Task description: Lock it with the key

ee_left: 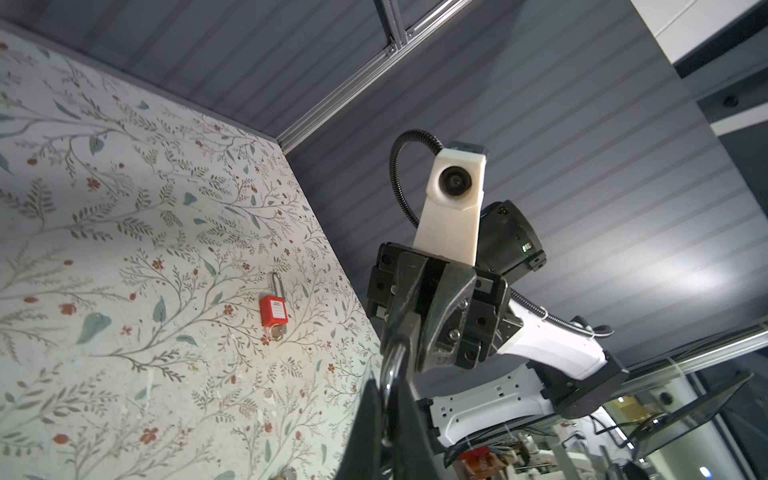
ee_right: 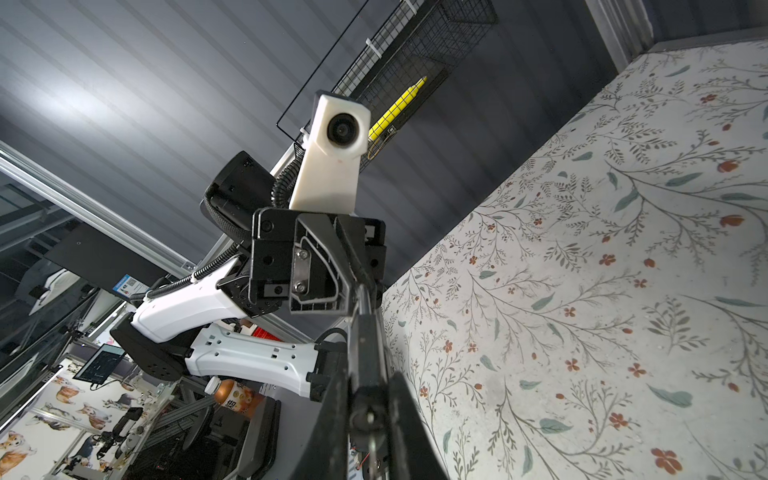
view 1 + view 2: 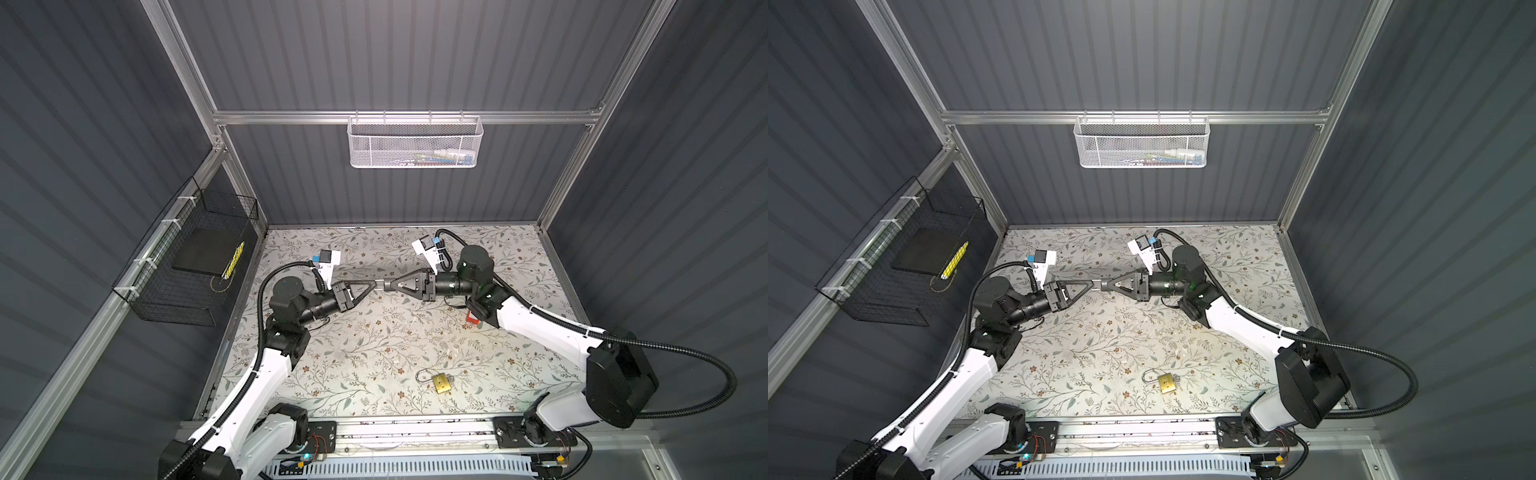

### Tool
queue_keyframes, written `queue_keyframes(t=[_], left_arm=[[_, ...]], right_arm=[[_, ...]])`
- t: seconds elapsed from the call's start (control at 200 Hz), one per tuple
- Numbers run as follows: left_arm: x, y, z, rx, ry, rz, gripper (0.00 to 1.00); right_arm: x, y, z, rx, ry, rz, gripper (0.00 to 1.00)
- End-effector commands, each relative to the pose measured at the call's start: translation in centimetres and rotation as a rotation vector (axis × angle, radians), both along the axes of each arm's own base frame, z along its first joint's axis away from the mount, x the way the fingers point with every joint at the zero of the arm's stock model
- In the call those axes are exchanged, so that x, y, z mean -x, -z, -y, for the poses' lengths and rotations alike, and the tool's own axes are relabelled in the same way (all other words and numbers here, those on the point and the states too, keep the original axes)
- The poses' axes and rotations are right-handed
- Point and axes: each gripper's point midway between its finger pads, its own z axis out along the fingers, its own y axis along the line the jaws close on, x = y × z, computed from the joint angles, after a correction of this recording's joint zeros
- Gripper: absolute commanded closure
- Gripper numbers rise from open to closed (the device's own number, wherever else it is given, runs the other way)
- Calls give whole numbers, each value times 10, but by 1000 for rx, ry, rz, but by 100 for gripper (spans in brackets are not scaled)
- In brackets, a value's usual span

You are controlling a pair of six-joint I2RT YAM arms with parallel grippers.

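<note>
A dark padlock (image 3: 390, 285) hangs in mid-air over the middle of the table, held between both grippers. My right gripper (image 3: 386, 285) is shut on its dark body (image 2: 365, 345). From the other side my left gripper (image 3: 375, 284) is shut on its silver shackle (image 1: 395, 361). Both top views show the two sets of fingertips almost meeting (image 3: 1098, 284). I cannot make out a key on the held padlock.
A brass padlock (image 3: 441, 382) lies near the table's front edge. Under my right arm a red padlock (image 1: 273, 309) lies on the table with a key ring at its base. A black wire basket (image 3: 187, 266) hangs on the left wall and a white mesh basket (image 3: 415, 143) on the back wall.
</note>
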Motion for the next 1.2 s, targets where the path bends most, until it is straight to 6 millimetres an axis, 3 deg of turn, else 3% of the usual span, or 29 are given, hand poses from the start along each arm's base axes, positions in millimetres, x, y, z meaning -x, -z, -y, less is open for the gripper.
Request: queue_keyframes(t=[0.0,0.265,0.7,1.076,1.196], left_arm=[[8,-1,2,-3,26,42,100],[16,-6,-1,-2,18,121,100],[13,-2,2,37,38,84,100],[12,14,4,-74,50,90,100],[11,9,5,-87,65,99,100]], right_arm=[[10,-12,0,-45,-60,12,100],[19,-22,-1,-110,-130,-26,100],[9,-17,-13,-109,-65,11,100],[22,-23,-23,-119,-163,-34,100],[25,-23,-21,-114,-172,-29,100]])
